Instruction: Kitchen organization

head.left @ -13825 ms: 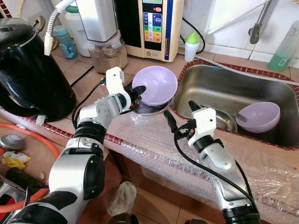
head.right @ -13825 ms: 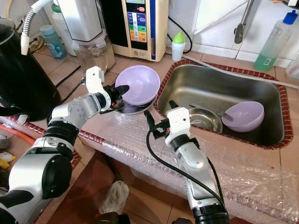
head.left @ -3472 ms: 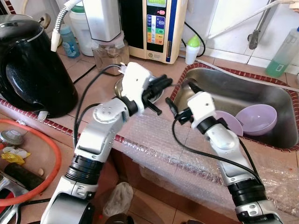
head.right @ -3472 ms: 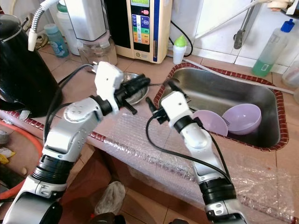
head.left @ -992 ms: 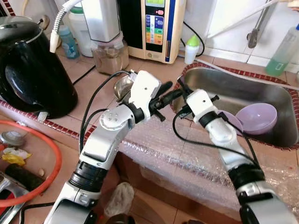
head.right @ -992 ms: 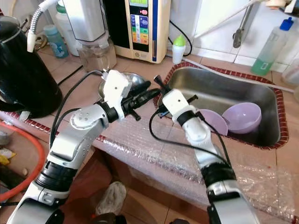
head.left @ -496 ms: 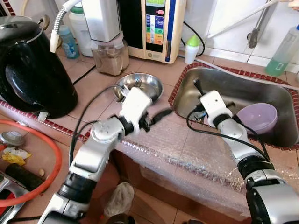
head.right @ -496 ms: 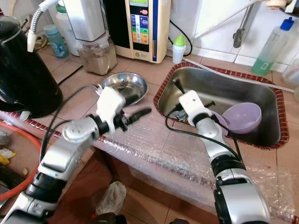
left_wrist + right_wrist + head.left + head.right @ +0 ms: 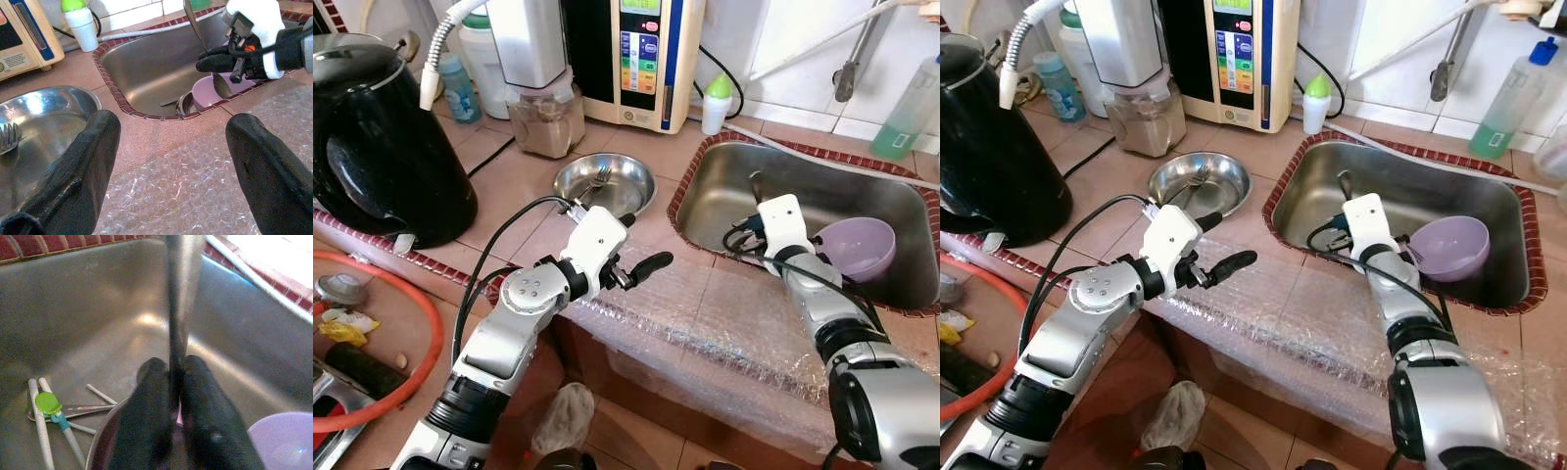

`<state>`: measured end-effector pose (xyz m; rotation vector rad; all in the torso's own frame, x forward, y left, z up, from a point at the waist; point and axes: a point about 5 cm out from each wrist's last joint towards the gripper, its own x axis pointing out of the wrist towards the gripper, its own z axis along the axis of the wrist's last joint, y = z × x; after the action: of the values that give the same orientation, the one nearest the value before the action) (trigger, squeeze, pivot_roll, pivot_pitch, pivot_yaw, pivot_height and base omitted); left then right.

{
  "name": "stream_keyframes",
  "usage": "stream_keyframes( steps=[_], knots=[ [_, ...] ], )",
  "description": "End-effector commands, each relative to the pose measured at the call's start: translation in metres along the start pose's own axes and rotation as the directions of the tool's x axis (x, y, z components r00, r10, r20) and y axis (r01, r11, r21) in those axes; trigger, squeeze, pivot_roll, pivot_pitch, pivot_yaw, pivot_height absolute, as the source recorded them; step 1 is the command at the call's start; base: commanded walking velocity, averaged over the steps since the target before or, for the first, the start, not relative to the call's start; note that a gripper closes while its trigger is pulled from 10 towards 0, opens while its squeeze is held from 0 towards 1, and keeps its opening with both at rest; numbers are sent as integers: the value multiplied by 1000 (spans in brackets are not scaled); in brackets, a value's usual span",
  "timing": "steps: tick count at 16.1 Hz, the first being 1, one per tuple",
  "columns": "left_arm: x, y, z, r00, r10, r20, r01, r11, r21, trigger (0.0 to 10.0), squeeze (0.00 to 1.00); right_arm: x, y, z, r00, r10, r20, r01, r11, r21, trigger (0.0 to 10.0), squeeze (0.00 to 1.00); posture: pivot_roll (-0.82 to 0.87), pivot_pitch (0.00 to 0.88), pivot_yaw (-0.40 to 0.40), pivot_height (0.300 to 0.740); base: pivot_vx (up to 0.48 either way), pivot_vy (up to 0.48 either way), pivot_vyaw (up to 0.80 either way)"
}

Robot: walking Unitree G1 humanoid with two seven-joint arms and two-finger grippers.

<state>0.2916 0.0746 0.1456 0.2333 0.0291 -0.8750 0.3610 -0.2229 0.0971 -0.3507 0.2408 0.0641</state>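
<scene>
- My right gripper (image 9: pixel 171 396) has both black fingers pinched tight on a metal spoon (image 9: pixel 191 22); the handle runs straight up between the pads, and in the left wrist view I can see its bowl end hanging below the fingers.
- That gripper sits low over the near left part of the steel sink (image 9: pixel 715 191), the spoon held roughly upright above a small steel bowl (image 9: pixel 184 104) on the sink floor.
- My left gripper (image 9: pixel 171 161) hangs with its fingers spread wide and nothing between them, above the bubble wrap (image 9: pixel 705 323) that covers the counter's front edge.
- In the sink: a lilac plastic bowl (image 9: pixel 857 247) at the right, tilted I think, with a second lilac rim (image 9: pixel 208 93) just beside the small steel bowl. The rim is partly hidden, so I can't be sure how the two lie.
- Loose utensils (image 9: pixel 58 416) lie on the sink bottom, one with a green and teal end.
- On the tiled counter left of the sink stands a shallow, shiny steel dish (image 9: pixel 605 183) with a fork (image 9: pixel 590 183) resting in it.
- Behind it are a blender jar (image 9: pixel 546 117) with brownish contents, a water ioniser (image 9: pixel 651 49) and a black kettle (image 9: pixel 377 137) at far left.
</scene>
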Motion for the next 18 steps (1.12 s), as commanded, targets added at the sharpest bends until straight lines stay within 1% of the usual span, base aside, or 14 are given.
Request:
stream_keyframes(
  steps=[1, 3, 5, 7, 8, 9, 10, 11, 12, 13, 14, 15, 16, 18],
  knots=[
    [-1, -2, 1, 1000, -20, -1, 20, 999, 29, 10000, 1000, -4, 1, -16, 997, 13, -79, -11, 999, 34, 10000, 1000, 26, 23, 79, 740, 0, 0, 0],
    [-1, -3, 0, 999, -32, -4, 32, 998, 47, 10000, 1000, -4, 0, -17, 997, 7, -72, -4, 999, 41, 10000, 1000, 20, 22, 84, 740, 0, 0, 0],
    [0, -2, 1, 1000, -29, -2, 29, 998, 50, 10000, 1000, -3, -5, -8, 999, -32, 0, 32, 998, 59, 10000, 1000, 19, 22, 85, 740, 0, 0, 0],
    [0, 0, 1, 1000, -17, 1, 17, 998, 57, 10000, 1000, -2, -9, 10, 991, -70, 115, 58, 993, 101, 10000, 1000, 17, 21, 87, 740, 0, 0, 0],
    [0, 1, 1, 1000, -9, 2, 9, 998, 60, 10000, 1000, -2, -9, 13, 988, -72, 133, 57, 992, 109, 10000, 1000, 17, 21, 87, 740, 0, 0, 0],
    [-1, 9, 2, 998, 57, 16, -58, 996, 65, 10000, 1000, -1, -10, 22, 978, -88, 187, 62, 988, 139, 10000, 1000, 18, 24, 83, 740, 0, 0, 0],
    [-1, 14, 3, 995, 94, 28, -96, 993, 68, 10000, 1000, -1, -9, 25, 974, -90, 206, 61, 988, 145, 10000, 1000, 18, 24, 83, 740, 0, 0, 0],
    [-4, 30, 5, 972, 226, 56, -229, 971, 60, 10000, 1000, -2, -3, 31, 964, -71, 255, 33, 988, 150, 10000, 1000, 16, 27, 76, 740, 0, 0, 0],
    [-7, 39, 6, 953, 296, 64, -299, 953, 54, 10000, 1000, -3, 2, 34, 957, -51, 286, 9, 989, 146, 10000, 1000, 13, 32, 72, 740, 0, 0, 0],
    [-10, 47, 4, 929, 363, 66, -365, 931, 19, 10000, 1000, -6, 10, 37, 947, -21, 322, -25, 990, 139, 10000, 1000, 6, 35, 67, 740, 0, 0, 0],
    [-15, 57, 0, 893, 448, 52, -446, 894, -32, 10000, 1000, -10, 20, 39, 933, 12, 361, -63, 989, 130, 10000, 1000, -1, 38, 65, 740, 0, 0, 0],
    [-16, 60, -2, 881, 470, 49, -468, 883, -37, 10000, 1000, -12, 23, 40, 928, 24, 371, -77, 988, 130, 10000, 1000, -5, 39, 64, 740, 0, 0, 0],
    [-18, 64, -5, 863, 503, 39, -501, 864, -55, 10000, 1000, -16, 32, 41, 921, 67, 383, -120, 986, 118, 10000, 1000, -10, 39, 63, 740, 0, 0, 0],
    [-21, 67, -14, 844, 535, 18, -533, 843, -72, 10000, 1000, -27, 48, 45, 899, 165, 406, -218, 972, 86, 10000, 1000, -22, 43, 63, 740, 0, 0, 0]
  ],
)
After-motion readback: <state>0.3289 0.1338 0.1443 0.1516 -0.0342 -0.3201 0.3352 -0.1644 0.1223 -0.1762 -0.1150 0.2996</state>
